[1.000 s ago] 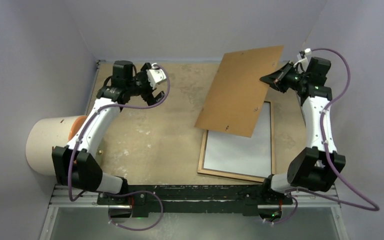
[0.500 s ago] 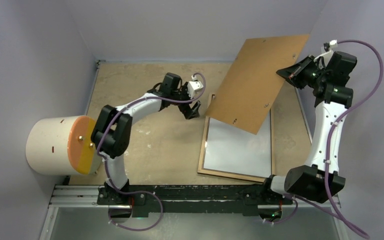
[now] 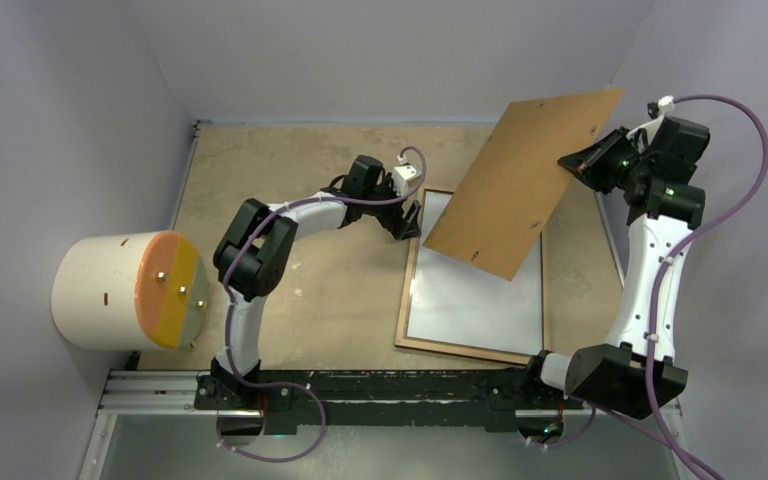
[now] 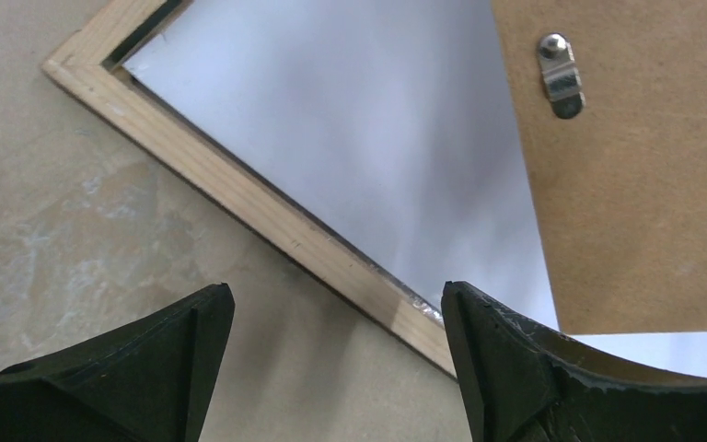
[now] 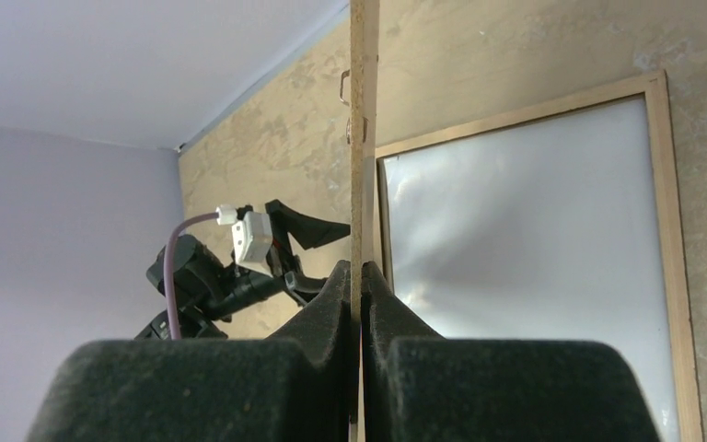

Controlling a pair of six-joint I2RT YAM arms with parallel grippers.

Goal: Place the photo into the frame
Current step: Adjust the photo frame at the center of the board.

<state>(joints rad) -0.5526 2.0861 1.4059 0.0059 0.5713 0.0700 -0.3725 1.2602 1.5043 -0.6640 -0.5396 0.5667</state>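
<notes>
Right gripper point(image 3: 572, 163): pressed together on the edge of the brown backing board point(image 3: 520, 180), which hangs tilted above the frame point(image 3: 465, 350).
Left gripper point(image 4: 333, 293): fingers spread, low over the frame's left rail near its far corner.
Table point(image 3: 300, 280): bears the frame right of centre.
Frame: lying flat, light-wood side up.
Pale sheet point(image 3: 480, 300): lies inside the frame; whether it is the photo cannot be told.

The frame point(image 3: 460, 350) lies flat on the table point(image 3: 340, 300), right of centre; the board point(image 3: 520, 180) tilts above its far end.
</notes>
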